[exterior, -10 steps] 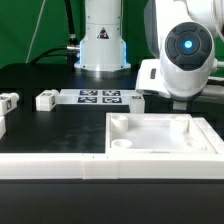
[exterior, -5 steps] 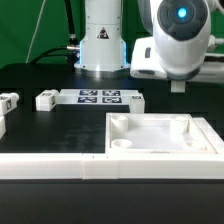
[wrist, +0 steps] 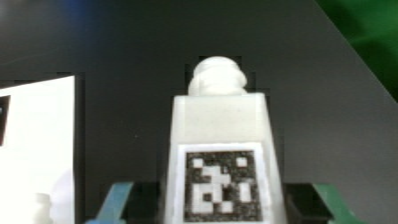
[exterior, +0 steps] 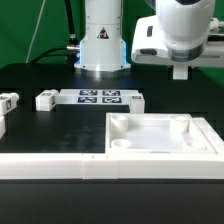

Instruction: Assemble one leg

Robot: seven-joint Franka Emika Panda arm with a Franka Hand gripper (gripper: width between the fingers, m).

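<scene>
In the wrist view a leg [wrist: 221, 120], a white block with a rounded peg end and a black-and-white tag on its face, stands between my gripper's [wrist: 222, 203] two fingers [wrist: 118, 200]. The gripper is shut on it, well above the black table. In the exterior view the gripper [exterior: 180, 70] hangs high at the right, above the far edge of the large white square panel [exterior: 160, 138]. The held leg is hard to make out there. Other loose legs [exterior: 46, 100] lie on the table at the exterior view's left.
The marker board [exterior: 100, 97] lies flat at the back centre, with a small white part [exterior: 136, 101] at its right end. Another leg [exterior: 8, 100] sits at the far left. A long white rail [exterior: 50, 166] runs along the front. The arm's base [exterior: 100, 40] stands behind.
The arm has risen, carrying the gripper higher above the panel's far edge. The parts on the table have not moved.
</scene>
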